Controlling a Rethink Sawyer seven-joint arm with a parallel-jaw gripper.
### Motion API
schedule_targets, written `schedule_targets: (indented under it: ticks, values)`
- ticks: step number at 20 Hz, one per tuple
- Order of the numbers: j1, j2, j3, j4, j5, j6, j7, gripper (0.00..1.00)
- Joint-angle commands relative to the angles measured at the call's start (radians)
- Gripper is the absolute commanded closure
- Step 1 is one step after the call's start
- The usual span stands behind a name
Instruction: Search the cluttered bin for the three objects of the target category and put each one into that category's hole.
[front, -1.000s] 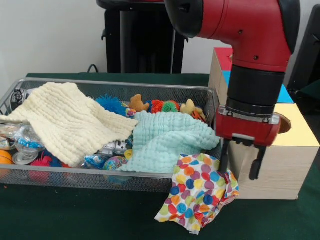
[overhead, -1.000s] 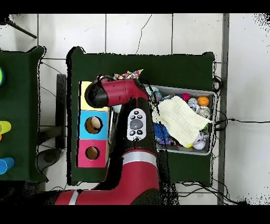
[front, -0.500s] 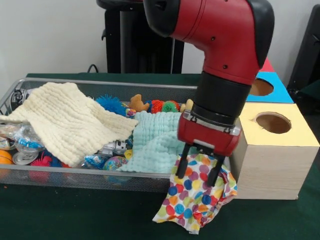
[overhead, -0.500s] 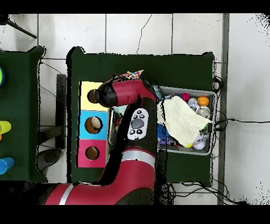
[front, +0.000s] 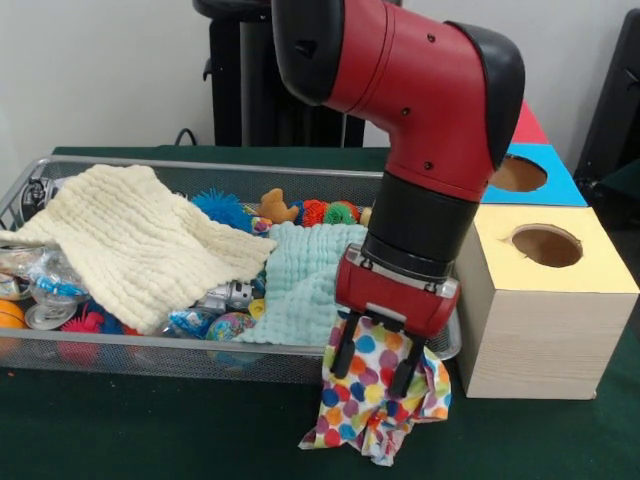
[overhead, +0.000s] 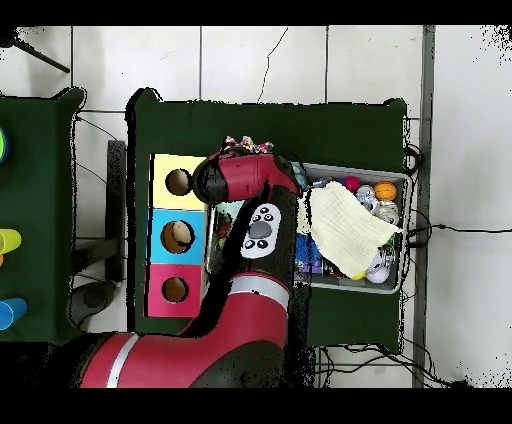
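I can read no writing anywhere. The gripper (front: 374, 369) has its fingers apart over the polka-dot cloth (front: 372, 412), which hangs crumpled over the wire bin's (front: 150, 354) front edge beside the wooden box (front: 545, 330).

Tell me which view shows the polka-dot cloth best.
The front view: the polka-dot cloth hangs over the wire bin's front edge onto the table, with the open gripper right in front of it. The overhead view shows only a sliver beyond the arm.
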Motion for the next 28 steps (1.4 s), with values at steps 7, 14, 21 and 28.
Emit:
schedule_targets:
  ticks: [7, 14, 21, 28]
  values:
    - [-0.004, 0.099, 0.001, 0.029, 0.15, -0.07, 0.206, 1.0]
    - [-0.004, 0.099, 0.004, 0.002, 0.153, -0.032, 0.153, 1.0]
    - [0.025, -0.048, -0.034, -0.022, 0.152, 0.164, 0.073, 1.0]
    - [-0.035, -0.177, 0.106, -0.057, 0.123, 0.264, -0.118, 1.0]
